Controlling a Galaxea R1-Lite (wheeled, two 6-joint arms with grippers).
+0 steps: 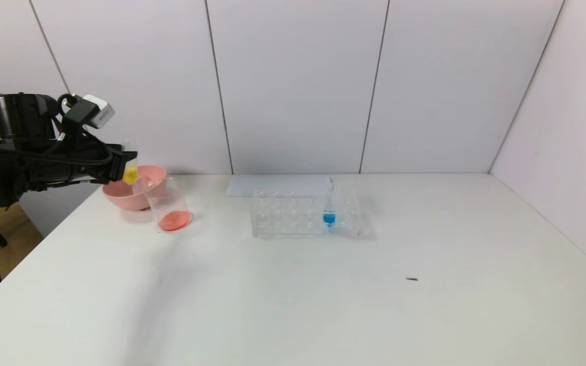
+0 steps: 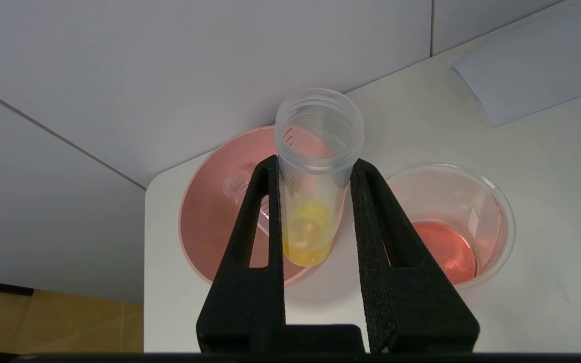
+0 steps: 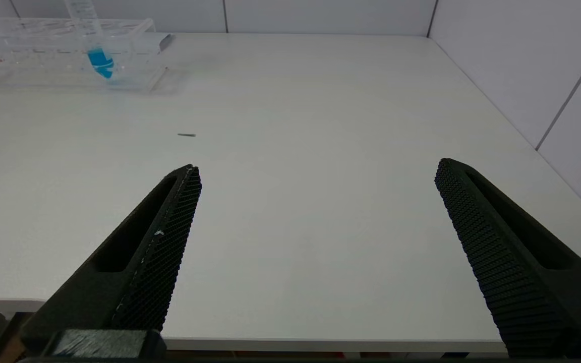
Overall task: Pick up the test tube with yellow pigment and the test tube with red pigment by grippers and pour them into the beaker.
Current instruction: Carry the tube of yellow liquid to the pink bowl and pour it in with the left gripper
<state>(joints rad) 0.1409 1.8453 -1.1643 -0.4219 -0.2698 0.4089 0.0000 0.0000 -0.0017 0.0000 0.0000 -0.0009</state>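
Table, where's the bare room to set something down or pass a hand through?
Free: the wide front of the table before the rack, and its right side. Crowded: the far left corner, where the bowl, beaker and left gripper gather.

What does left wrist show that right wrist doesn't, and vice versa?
Left wrist only: the left gripper shut on the clear tube of yellow liquid, the pink bowl with an empty clear tube lying in it, and the clear beaker holding red-orange liquid.
Right wrist only: the open right gripper, the clear tube rack and the blue-liquid tube.
Both: the white table and grey wall panels.
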